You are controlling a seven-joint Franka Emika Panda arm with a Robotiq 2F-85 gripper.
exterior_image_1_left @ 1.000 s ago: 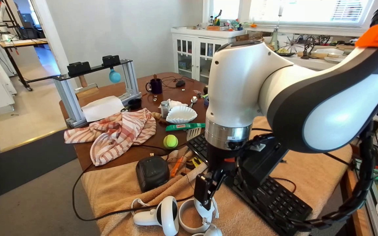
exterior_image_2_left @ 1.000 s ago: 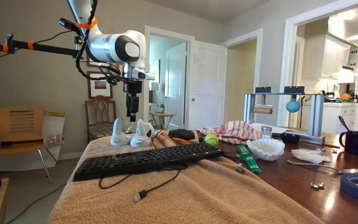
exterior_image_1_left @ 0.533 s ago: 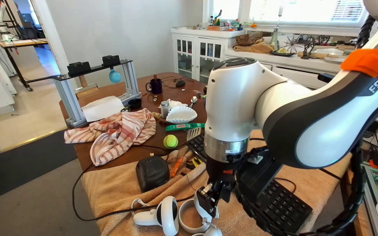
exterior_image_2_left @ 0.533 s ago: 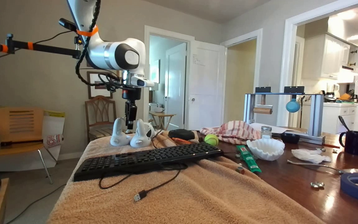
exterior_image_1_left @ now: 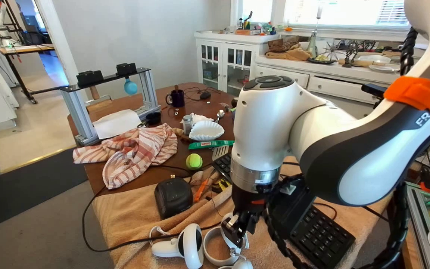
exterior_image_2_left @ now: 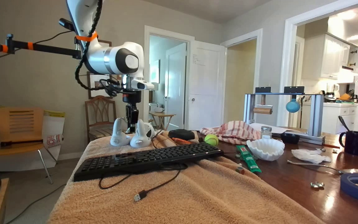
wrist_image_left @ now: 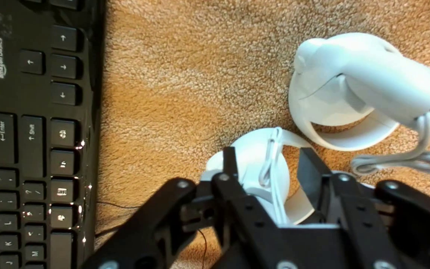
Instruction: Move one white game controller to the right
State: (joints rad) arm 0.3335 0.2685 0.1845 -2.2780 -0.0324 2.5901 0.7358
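Note:
In the wrist view my gripper [wrist_image_left: 268,160] has its fingers apart on either side of a white game controller [wrist_image_left: 250,158] with a looped wrist strap. Towel shows between the controller's body and the right-hand finger [wrist_image_left: 312,170], so the jaws are not pressed together on it. Up and to the right in that view lies another white controller [wrist_image_left: 386,80]. A further white controller [exterior_image_1_left: 192,246] with a black face rests beside the ring of the one under my gripper. In an exterior view the gripper [exterior_image_2_left: 130,129] reaches down behind two upright controllers [exterior_image_2_left: 120,135], partly hidden by them.
A black keyboard [wrist_image_left: 32,149] runs close to the controllers on the tan towel [exterior_image_1_left: 129,209]. Around them are a dark cable [exterior_image_1_left: 133,243], a black rounded case [exterior_image_1_left: 173,197], orange-handled tool [exterior_image_1_left: 201,190] and tennis ball [exterior_image_1_left: 194,161]. A striped cloth [exterior_image_1_left: 140,153] lies farther off.
My arm has come down, and the gripper is lower, around the controller. Its fingers have drawn partly together. The controllers appear to lie where they were.

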